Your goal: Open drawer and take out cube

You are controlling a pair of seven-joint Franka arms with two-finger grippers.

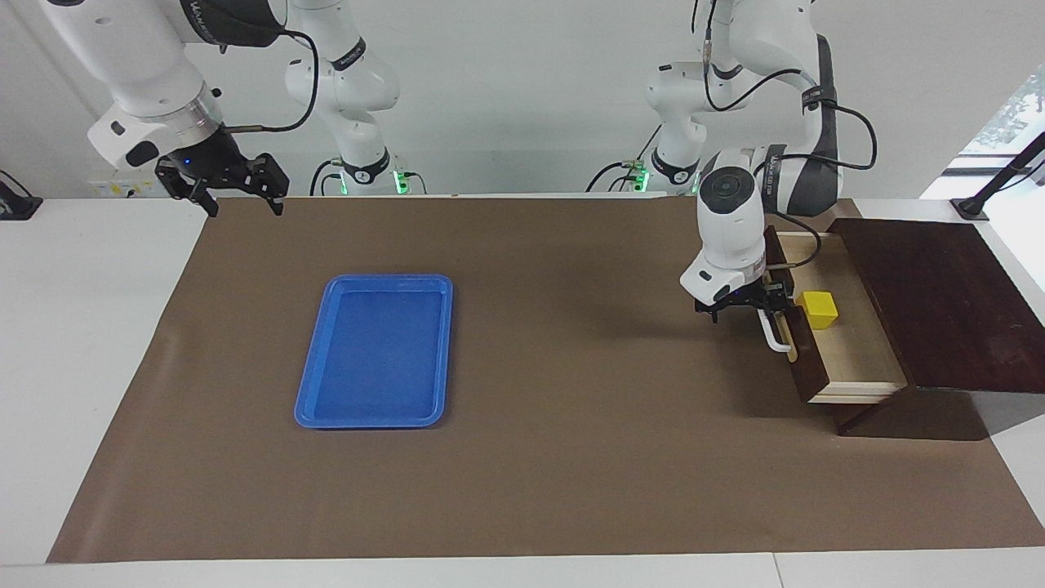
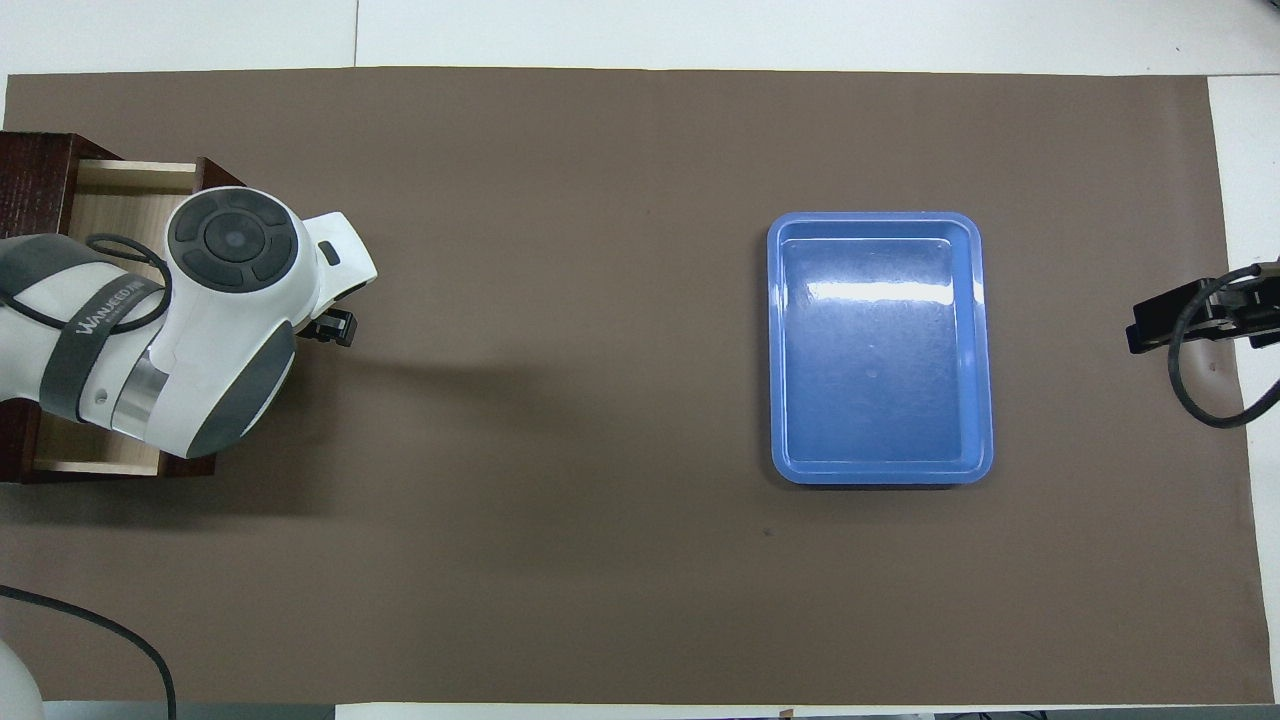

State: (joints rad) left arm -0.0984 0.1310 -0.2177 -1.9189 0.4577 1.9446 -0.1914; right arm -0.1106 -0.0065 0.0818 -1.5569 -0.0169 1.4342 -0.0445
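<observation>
- Item, the dark brown wooden drawer (image 1: pixel 849 347) with pale light-wood interior: you will find it pulled well out of its dark wooden cabinet (image 1: pixel 939 302) at the left arm's end of the worktop (image 1: pixel 571 457), nearer the edge away from the robots. Opening step reads as done.
- Item, the white bar handle (image 1: pixel 771 333) on the drawer's tan-stripped front: it faces the middle of the worktop; the left claw (image 1: pixel 744 304) sits right at its upper end. Contact cannot be settled from these views.
- Item, the small bright yellow cube (image 1: pixel 820 309): it rests on the drawer floor, just inside the front panel, toward the end nearer the robots. Not yet taken out; in the overhead view the left arm hides it.
- Item, the left claw: released, nothing held.
- Item, the right claw (image 1: pixel 237 186): released and empty, waiting in the air over the edge of the brown mat (image 1: pixel 571 490) at the right arm's end, about midway along it.
- Item, the blue rectangular plastic tray (image 1: pixel 375 349): nothing in it, toward the right arm's end of the worktop.
- Outstanding, by your count: lift the left claw off the handle, reach into the drawer, grasp the cube, bring it out.
</observation>
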